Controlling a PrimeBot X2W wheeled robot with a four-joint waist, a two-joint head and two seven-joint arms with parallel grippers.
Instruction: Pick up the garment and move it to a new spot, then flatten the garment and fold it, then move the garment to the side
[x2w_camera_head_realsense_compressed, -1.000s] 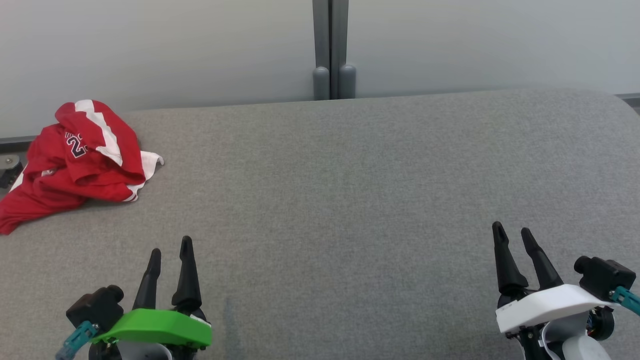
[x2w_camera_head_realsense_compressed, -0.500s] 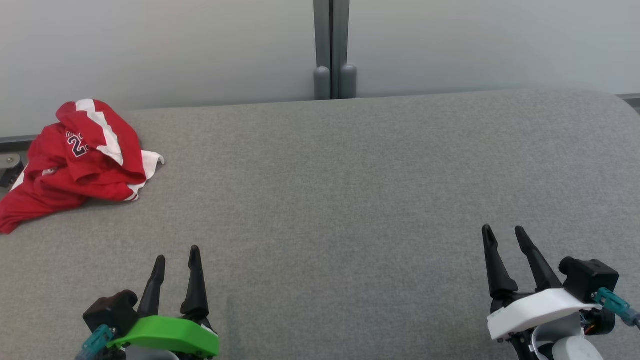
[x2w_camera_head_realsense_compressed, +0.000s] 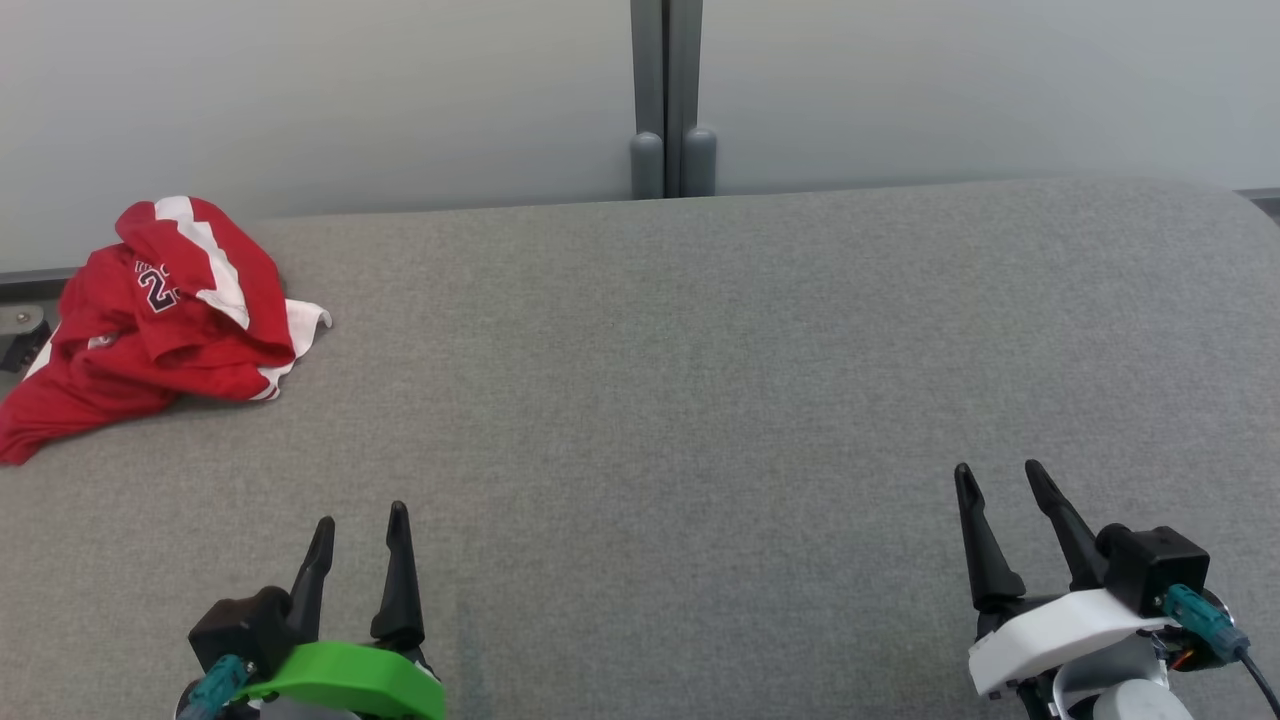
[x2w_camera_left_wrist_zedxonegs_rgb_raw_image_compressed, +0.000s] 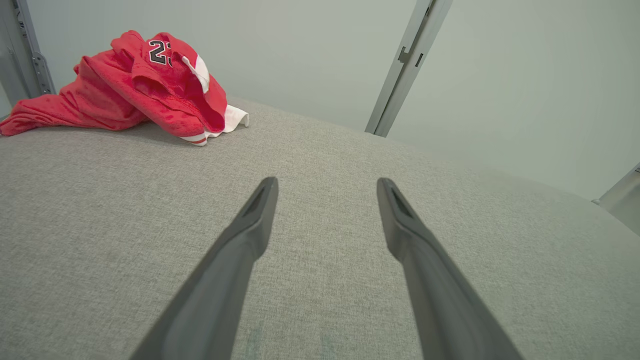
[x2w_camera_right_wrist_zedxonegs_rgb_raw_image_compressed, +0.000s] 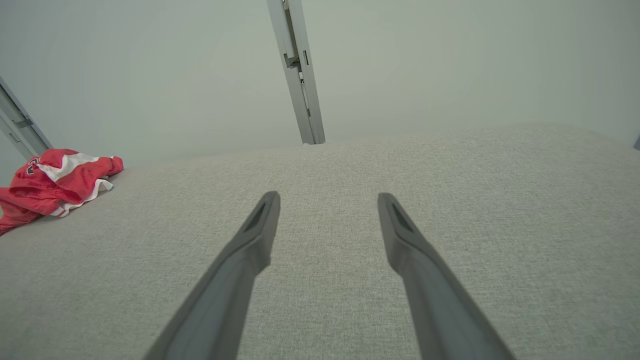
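Head view has the garment (x2w_camera_head_realsense_compressed: 165, 320) sitting crumpled at the far left corner of the worktop (x2w_camera_head_realsense_compressed: 700, 350), close to the wall. I can't tell if its outer edge hangs over the side. Both grippers sit low at my near edge, well apart from it. The left gripper (x2w_camera_head_realsense_compressed: 361, 513) and right gripper (x2w_camera_head_realsense_compressed: 997, 466) each have their fingers spread with nothing between them. To me that reads as a ready pose, so the pick hasn't started. The left one is closer, so I'd guess it gets the first reach.

Material-wise it's a red jersey, kind of mesh-looking in the left wrist view, with white stripe panels, white trim and a dark number print. It's soft and floppy, heaped in overlapping folds, so a pinch might catch one layer or several. The worktop is covered in grey woven cloth with a rounded far corner. It looks grippy enough that dragging could bunch the fabric.
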